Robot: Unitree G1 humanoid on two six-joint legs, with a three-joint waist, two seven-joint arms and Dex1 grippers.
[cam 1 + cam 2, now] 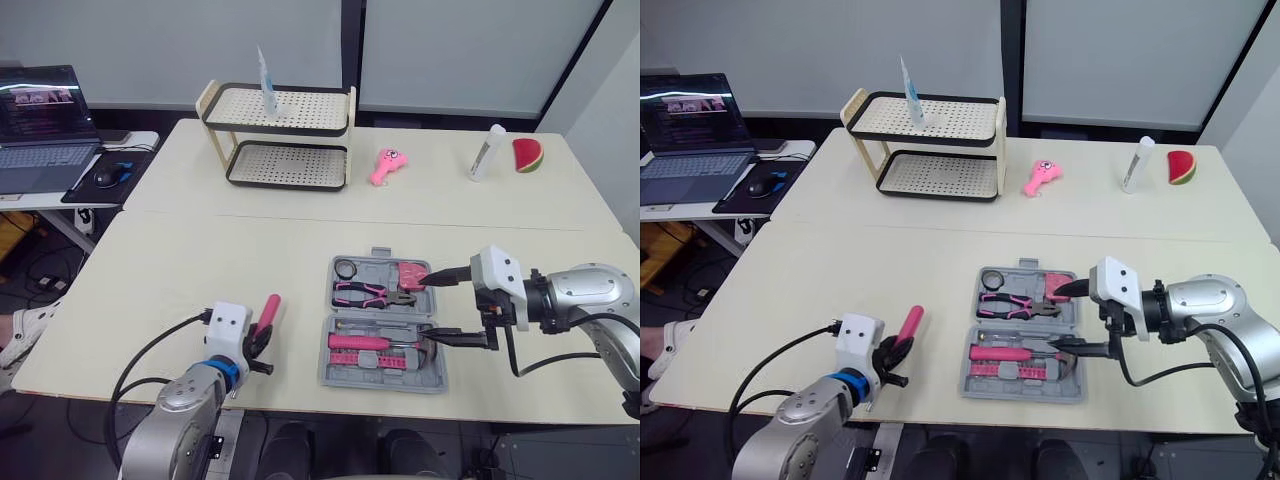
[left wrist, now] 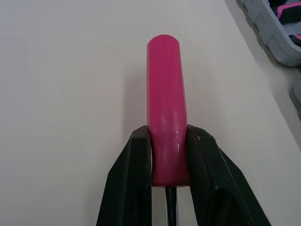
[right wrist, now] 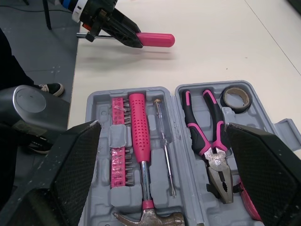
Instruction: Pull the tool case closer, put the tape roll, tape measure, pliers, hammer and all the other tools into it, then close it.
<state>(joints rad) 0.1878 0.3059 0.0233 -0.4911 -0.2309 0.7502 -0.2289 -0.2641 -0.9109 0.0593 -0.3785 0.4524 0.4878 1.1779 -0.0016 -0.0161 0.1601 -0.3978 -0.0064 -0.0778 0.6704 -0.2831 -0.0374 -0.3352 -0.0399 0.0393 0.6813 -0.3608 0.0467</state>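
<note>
Left gripper (image 1: 258, 340) is pinched on the pink handle of what looks like a screwdriver (image 2: 164, 103), fingers clamped near the shaft end, with the handle sticking out forward past the tips. It sits near the table's (image 1: 200, 260) front edge and seems just clear of the surface, judging by the shadow in the right wrist view. The case (image 1: 326, 372) lies open to the robot's right of it, near but apart. Already in it are the hammer (image 3: 138, 136), pliers (image 3: 207, 136), tape roll (image 3: 236, 98) and tape measure (image 1: 410, 274). Right gripper (image 1: 432, 310) is spread wide and empty over the case's right edge. Key relation: the handle's long axis runs away from the robot, tilted slightly right, roughly crosswise to the hammer, which lies left-right in its slot. The left arm has the tool, so the likely move is carrying it right and turning it to match the tray. Can't tell which slot is free.
</note>
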